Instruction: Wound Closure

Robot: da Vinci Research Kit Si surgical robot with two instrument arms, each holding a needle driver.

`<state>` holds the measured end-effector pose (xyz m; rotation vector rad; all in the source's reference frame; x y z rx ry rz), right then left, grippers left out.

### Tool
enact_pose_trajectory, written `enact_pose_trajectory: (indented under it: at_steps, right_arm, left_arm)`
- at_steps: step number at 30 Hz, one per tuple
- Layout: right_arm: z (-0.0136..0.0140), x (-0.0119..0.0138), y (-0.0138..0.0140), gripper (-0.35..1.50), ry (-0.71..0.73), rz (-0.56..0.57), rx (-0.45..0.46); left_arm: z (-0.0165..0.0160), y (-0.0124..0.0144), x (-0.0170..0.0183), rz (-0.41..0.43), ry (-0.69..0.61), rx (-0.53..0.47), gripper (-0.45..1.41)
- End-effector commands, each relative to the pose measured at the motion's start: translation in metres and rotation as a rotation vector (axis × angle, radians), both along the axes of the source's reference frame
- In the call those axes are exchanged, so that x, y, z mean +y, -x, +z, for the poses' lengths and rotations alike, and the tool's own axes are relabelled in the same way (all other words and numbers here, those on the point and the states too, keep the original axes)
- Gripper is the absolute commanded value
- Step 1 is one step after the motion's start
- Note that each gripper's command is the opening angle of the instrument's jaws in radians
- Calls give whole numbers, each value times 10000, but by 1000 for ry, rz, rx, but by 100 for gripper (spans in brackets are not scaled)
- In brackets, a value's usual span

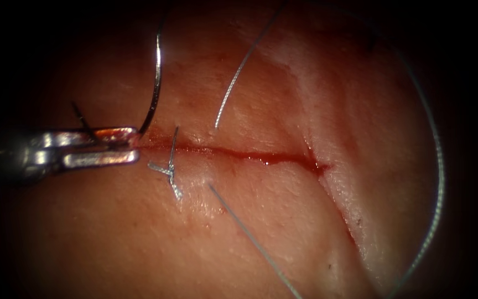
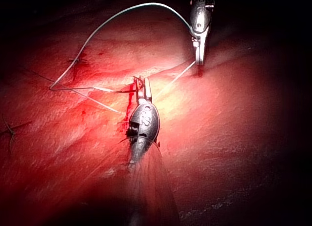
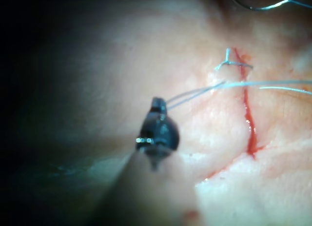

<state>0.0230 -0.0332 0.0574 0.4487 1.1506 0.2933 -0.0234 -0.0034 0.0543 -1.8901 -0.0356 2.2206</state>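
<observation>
The cut (image 1: 261,156) runs across the tissue (image 1: 112,232) with red fluid along it. My left tool (image 1: 135,147) lies at the cut's left end, shut on the curved needle (image 1: 157,77) near one end of its curve. The rest of the needle arcs up, free of the tissue. A tied knot (image 1: 170,173) with short cut ends sits beside those jaws. Further right, thread (image 1: 239,72) enters the tissue above the cut and leaves below it (image 1: 250,232). My right tool (image 3: 159,105) is shut on the thread (image 3: 273,83), away from the cut (image 3: 248,118).
A long loop of thread (image 1: 440,166) curves round the right end of the cut. The dark short end (image 1: 83,120) of the held needle sticks up by the left tool's jaws. The left wrist view has the left tool (image 2: 145,89) at the cut and the right tool (image 2: 199,57) beyond it.
</observation>
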Motion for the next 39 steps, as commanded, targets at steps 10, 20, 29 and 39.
enact_pose_trajectory:
  at_steps: [10, 20, 29, 39]
  right_arm:
    - [29, 47, 29, 133, 83, 207, -141]
    - [20, 77, 76, 130, 165, 178, -376]
    - [-4, 112, 119, 133, 189, 226, -435]
    - [-115, 212, 173, 131, 305, 410, -539]
  left_arm:
    - [5, 3, -1, 2, -1, -3, -45]
    - [8, 5, 0, 1, 1, -2, -45]
    - [11, 8, -1, 0, 3, -1, -45]
    - [17, 15, -8, -1, 10, 8, -45]
